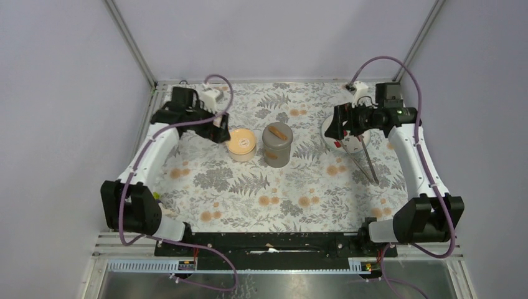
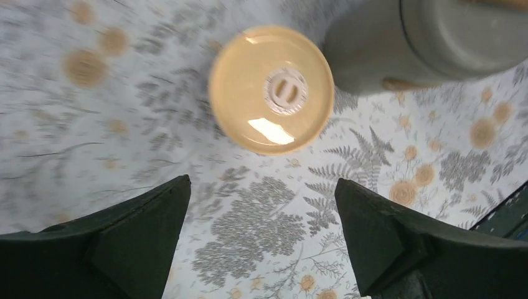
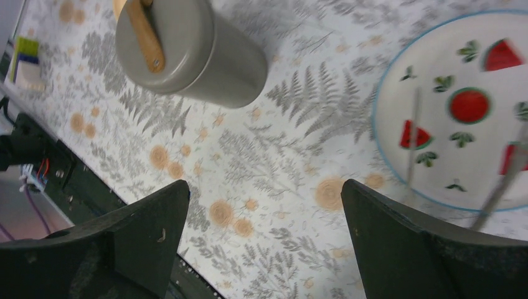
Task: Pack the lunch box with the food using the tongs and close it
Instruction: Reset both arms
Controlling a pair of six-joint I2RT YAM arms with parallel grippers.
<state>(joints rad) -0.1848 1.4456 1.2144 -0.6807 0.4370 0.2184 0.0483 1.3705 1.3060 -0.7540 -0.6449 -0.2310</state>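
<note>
While the tongs (image 1: 370,165) are lying with their tips on the watermelon-print plate (image 3: 429,68) on the counter's (image 1: 249,187) right side, the grey lunch box (image 1: 277,144) is standing mid-counter, just beside a cream-lidded tub (image 1: 241,143). The left tool (image 2: 261,187) is hovering near that tub and the right tool (image 3: 264,187) over the plate, both gaping wide and holding nothing.

Lunch box (image 1: 278,144), peach-lidded tub (image 1: 241,142) (just left), tongs (image 1: 367,162)

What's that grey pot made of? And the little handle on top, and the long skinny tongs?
The grey pot looks like matte-coated metal, or maybe plastic: it is smooth and dull, with no glare. Its handle looks like wood: light brown and unpainted. The tongs look like bare metal: thin, silver-grey arms.
</note>
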